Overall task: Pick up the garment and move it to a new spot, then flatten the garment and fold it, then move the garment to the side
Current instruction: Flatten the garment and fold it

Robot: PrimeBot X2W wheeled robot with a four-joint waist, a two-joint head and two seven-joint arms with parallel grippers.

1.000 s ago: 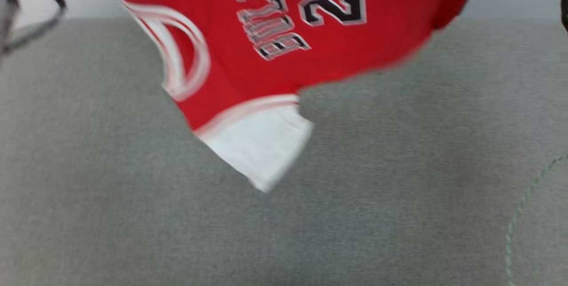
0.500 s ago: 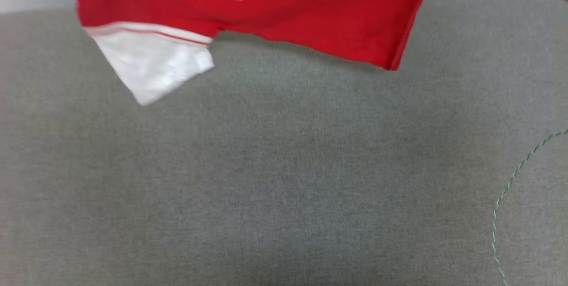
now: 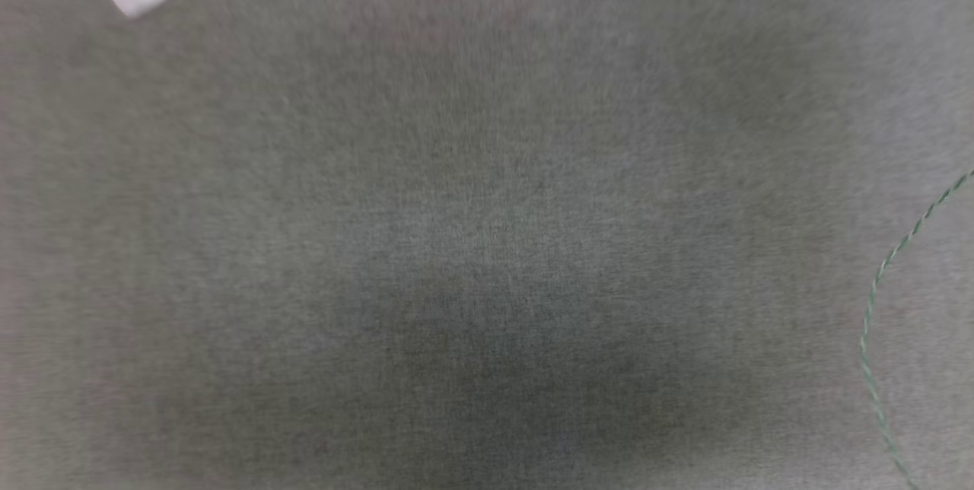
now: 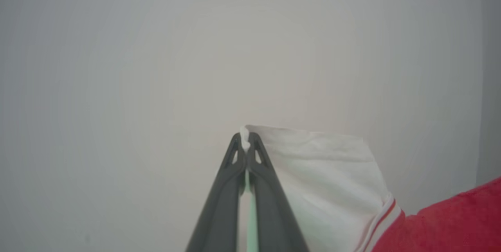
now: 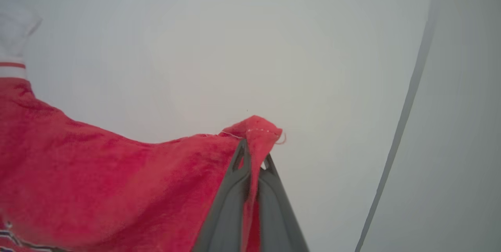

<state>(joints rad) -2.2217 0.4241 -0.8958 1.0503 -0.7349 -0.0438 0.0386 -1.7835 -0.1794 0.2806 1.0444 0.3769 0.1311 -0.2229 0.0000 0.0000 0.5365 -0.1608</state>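
- Red shirt [image 5: 98,173] is held up between both tools.
- Its white sleeve [image 4: 321,173] is pinched tight in the left tool [image 4: 245,139].
- A red corner is pinched tight in the right tool [image 5: 254,152].
- The sleeve tip hangs over the grey tabletop [image 3: 487,246].

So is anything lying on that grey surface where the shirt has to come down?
Nothing visible blocks it. On the grey surface lies a thin green thread, off to the right. The left gripper and right gripper pinch the shirt directly.
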